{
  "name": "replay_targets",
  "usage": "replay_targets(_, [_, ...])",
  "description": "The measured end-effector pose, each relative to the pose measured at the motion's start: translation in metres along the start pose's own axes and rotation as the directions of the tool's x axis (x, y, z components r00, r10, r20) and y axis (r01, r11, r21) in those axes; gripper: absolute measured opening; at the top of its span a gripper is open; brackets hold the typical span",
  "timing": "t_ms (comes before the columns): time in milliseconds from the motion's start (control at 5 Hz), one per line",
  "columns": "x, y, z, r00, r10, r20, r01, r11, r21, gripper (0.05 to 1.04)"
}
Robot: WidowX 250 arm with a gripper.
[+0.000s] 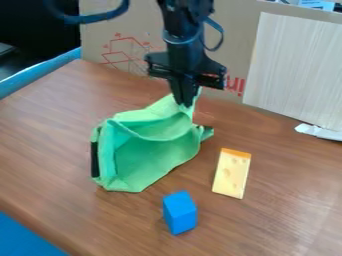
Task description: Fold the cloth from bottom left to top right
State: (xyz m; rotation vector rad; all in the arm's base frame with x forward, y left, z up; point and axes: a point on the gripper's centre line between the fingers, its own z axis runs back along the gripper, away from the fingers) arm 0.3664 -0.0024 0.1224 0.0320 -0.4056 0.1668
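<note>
And there's the end effector (184,103), clamped on the green cloth (160,152) at one o'clock, presumably to bring the fold across from seven o'clock!

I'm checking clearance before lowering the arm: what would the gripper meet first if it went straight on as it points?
The gripper points down, so probably the folds of the green cloth just below its fingers, then the table; the height is hard to judge.
</note>
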Motion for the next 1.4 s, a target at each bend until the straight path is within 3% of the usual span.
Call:
replay_targets(200, [0.002, -0.017, -0.017, 1.0, -0.008, -0.017, 0.008, 1.0, -0.017, 0.2])
replay_targets(400, [0.002, -0.033, -0.032, 0.999, -0.019, -0.038, 0.018, 0.999, -0.035, 0.446])
replay_targets(600, [0.007, -0.049, -0.032, 0.998, -0.053, -0.034, 0.049, 0.992, -0.119, 0.751])
replay_targets(800, [0.004, -0.066, -0.029, 0.986, -0.163, -0.028, 0.152, 0.958, -0.242, 0.987])
replay_targets(1000, [0.003, -0.063, -0.016, 0.944, -0.329, -0.003, 0.307, 0.885, -0.349, 1.0])
replay_targets(1200, [-0.003, -0.042, 0.015, 0.843, -0.536, -0.043, 0.501, 0.811, -0.302, 1.0])
replay_targets(1400, [-0.025, 0.005, 0.031, 0.778, -0.617, -0.115, 0.589, 0.781, -0.205, 1.0])
